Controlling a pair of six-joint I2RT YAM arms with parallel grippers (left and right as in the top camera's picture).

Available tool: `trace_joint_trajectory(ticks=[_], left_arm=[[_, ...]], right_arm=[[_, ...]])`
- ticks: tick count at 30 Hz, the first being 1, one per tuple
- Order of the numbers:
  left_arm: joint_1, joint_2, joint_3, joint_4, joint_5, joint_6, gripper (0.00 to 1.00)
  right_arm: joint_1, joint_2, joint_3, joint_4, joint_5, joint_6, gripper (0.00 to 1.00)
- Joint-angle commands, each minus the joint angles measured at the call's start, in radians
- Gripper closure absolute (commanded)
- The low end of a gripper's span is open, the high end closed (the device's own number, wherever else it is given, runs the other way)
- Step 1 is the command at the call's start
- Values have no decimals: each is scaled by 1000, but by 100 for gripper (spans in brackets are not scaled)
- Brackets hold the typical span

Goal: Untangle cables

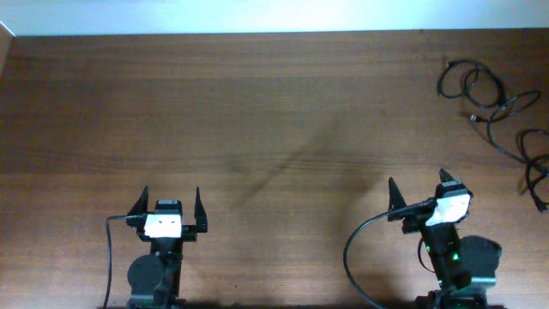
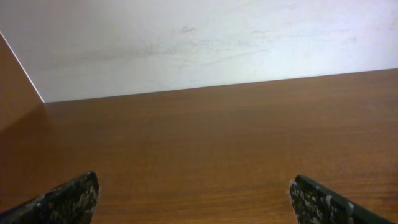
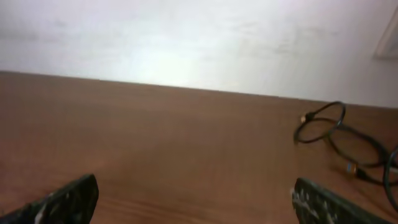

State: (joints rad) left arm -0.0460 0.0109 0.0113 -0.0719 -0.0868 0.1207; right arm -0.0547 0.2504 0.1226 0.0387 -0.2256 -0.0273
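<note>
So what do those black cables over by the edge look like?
The cables are thin black cords, rubbery-looking, curled in several loose loops that cross each other. Small metallic plug ends show. They lie flat on the brown wooden table, near its far right corner. Nothing else touches them.

A: Tabletop (image 1: 257,112) colour?
B: Reddish-brown, fine horizontal wood grain.
A: Cables (image 1: 491,106), far right corner?
B: Black; plug ends (image 3: 353,167) orange-gold.
A: Jaws?
B: Black, pale speckling. Wall (image 2: 186,43) white.
</note>
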Motion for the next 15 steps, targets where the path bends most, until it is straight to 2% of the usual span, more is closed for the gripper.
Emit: trace_joint_trajectory(ticks=[1,6,11,15], left_arm=[[5,-6,-2,-5,-11,16,1],[5,-6,-2,-5,-11,16,1],[5,-6,-2,-5,-11,16,1],[5,-6,-2,-5,-11,16,1]], right_arm=[[10,-49,-83,87,2,21,2],[10,-77,-117,132,2,21,2],[10,-237,-117,-69,31,21,2],[10,-247,-117,-103,35,21,2]])
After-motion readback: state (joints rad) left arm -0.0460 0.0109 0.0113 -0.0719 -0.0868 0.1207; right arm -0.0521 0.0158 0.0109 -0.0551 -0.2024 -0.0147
